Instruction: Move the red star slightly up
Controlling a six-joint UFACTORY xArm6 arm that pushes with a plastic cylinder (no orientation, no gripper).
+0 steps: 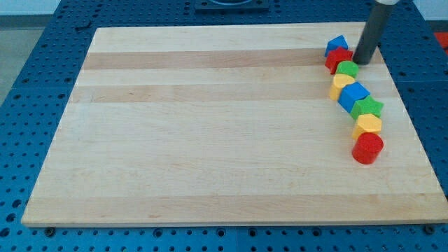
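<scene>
The red star (pixel 338 59) lies near the view's top right on the wooden board (pixel 210 126), second from the top in a chain of blocks. A blue block (pixel 337 45) touches it from above and a green block (pixel 346 69) from below right. My tip (pixel 362 62) stands just to the right of the red star, close to it and beside the green block; whether it touches the star cannot be told.
Below the green block the chain runs down and right: a yellow block (pixel 342 84), a blue cube (pixel 353 96), a green star (pixel 368 108), a yellow hexagon (pixel 367 125) and a red cylinder (pixel 367 148). The board's right edge is near.
</scene>
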